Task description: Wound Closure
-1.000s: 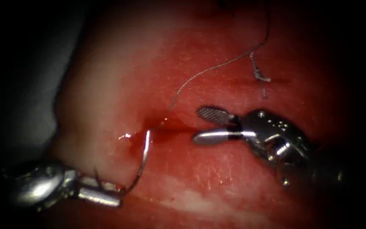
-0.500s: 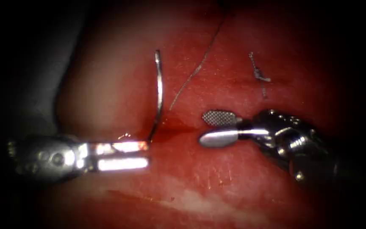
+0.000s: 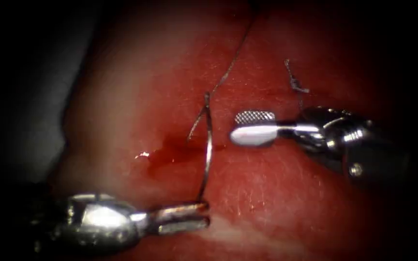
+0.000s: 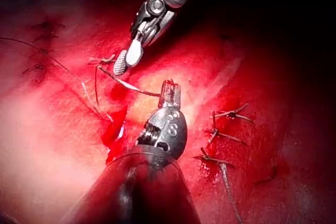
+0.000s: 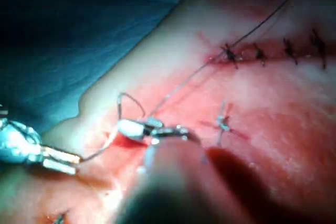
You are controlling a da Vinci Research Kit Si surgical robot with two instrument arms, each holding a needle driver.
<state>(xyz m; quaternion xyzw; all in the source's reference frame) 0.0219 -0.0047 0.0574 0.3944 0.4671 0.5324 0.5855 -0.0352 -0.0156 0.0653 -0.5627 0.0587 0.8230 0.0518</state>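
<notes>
My left tool [image 3: 207, 214] is shut on the curved needle [image 3: 210, 150] near its lower end. The needle stands up from the jaws and is out of the tissue [image 3: 267, 193]. Its upper end reaches the thread [image 3: 231, 65]. The thread rises from the tissue just beside the wet cut [image 3: 185, 145] and runs up and away. My right tool [image 3: 234, 127] hovers just right of the needle, jaws open and holding nothing. The left tool [image 4: 169, 92] shows again gripping the needle [image 4: 134, 86], with the right tool [image 4: 119, 69] close by its far end.
A tied knot with short cut ends [image 3: 296, 86] sits above the right tool. Red fluid [image 3: 163, 153] pools at the cut. Several finished stitches [image 4: 226, 129] lie along the closed part of the wound [image 5: 273, 51]. The tissue's edge falls away at the left [image 3: 68, 140].
The left tool drew the needle out of the tissue and lifted it, then carried it down and to the right. The right tool rose slightly and its jaws narrowed but stay open.
</notes>
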